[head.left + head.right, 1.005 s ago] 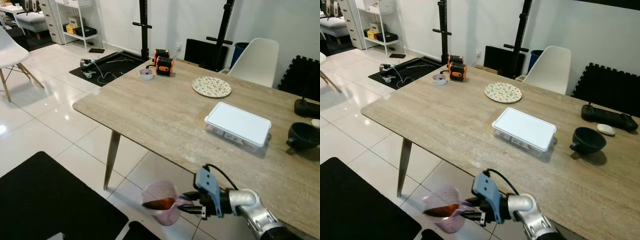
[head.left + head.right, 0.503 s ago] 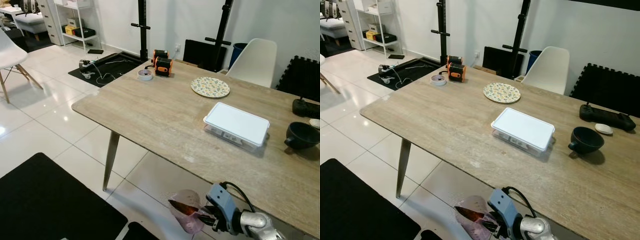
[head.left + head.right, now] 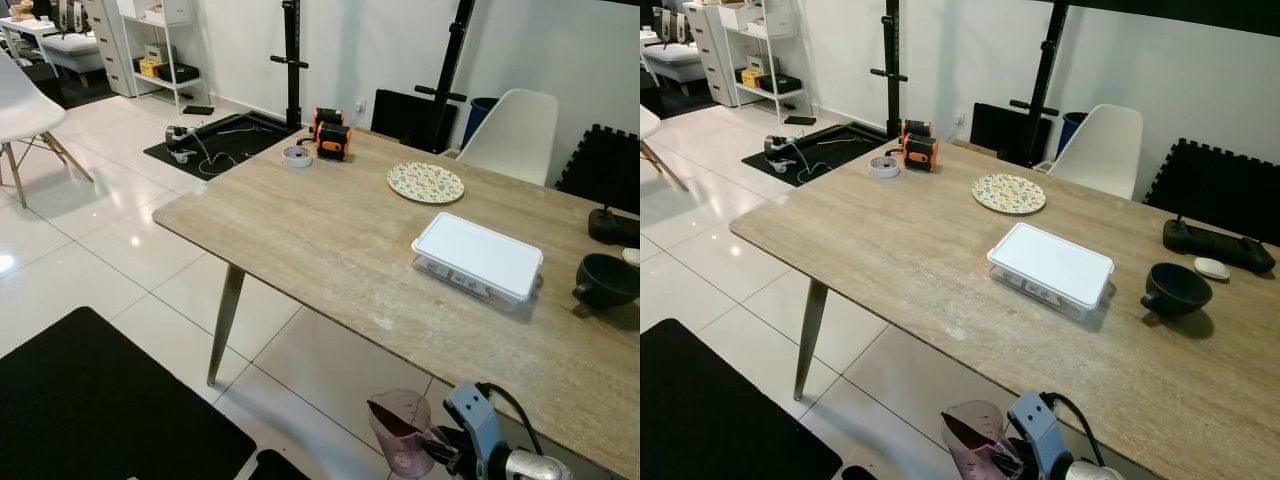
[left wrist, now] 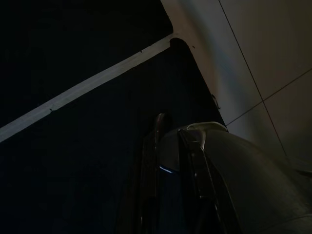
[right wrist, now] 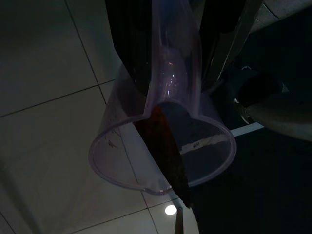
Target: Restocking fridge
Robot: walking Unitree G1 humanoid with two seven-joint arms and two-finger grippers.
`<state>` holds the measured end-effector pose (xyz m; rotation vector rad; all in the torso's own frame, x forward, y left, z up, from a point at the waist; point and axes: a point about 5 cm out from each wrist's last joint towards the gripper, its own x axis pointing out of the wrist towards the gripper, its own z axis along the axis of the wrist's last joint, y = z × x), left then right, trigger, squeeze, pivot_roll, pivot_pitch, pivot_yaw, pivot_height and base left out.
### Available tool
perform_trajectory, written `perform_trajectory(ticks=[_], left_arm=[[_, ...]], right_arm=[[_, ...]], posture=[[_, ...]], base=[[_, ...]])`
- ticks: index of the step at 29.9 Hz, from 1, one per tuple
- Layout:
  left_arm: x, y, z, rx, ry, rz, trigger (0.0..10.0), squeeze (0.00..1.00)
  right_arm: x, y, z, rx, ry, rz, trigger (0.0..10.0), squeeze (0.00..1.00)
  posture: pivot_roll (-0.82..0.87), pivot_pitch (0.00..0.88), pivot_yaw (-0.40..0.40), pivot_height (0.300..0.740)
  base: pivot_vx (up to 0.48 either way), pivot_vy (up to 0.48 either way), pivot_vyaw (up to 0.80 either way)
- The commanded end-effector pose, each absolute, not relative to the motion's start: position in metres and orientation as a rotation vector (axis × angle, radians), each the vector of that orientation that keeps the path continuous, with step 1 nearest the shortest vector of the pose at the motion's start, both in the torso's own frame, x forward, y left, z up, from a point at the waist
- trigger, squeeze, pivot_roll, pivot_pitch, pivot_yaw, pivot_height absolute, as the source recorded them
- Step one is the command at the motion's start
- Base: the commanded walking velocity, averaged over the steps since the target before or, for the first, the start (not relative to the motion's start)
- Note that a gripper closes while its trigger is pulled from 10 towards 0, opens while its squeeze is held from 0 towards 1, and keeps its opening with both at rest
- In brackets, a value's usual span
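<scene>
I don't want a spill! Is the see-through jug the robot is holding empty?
Not empty. The jug, shut in the right gripper, has something reddish-brown inside. I cannot tell whether it is liquid.

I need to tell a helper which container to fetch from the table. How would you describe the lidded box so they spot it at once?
Start at the long wooden table. Toward its right half, between the round patterned plate and the dark bowl, lies the box. It is the only flat rectangular thing there, clear-sided with a plain white lid.

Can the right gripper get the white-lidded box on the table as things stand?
Probably not: the right gripper is shut on a clear jug, held low beside the table, apart from the white-lidded box.
</scene>
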<state>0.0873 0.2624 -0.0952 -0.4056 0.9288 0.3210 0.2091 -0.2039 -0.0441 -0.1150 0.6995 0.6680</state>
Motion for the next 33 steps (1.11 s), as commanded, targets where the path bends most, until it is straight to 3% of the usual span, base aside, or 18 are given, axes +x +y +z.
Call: perform_trajectory(ticks=[1, 33], left_arm=[[0.084, 0.257, -0.097, -0.418, 0.938, 0.312, 10.0, 0.0], [0.087, 0.259, -0.097, -0.446, 0.94, 0.348, 10.0, 0.0]], right_arm=[[0.199, -0.222, -0.049, -0.023, 0.739, 0.557, 10.0, 0.0], [0.215, -0.212, -0.037, 0.024, 0.657, 0.669, 10.0, 0.0]], posture=[[-0.02, 0.0, -0.046, 0.74], [-0.03, 0.0, -0.044, 0.74]], base=[[0.0, 0.0, 0.0], [0.0, 0.0, 0.0]])
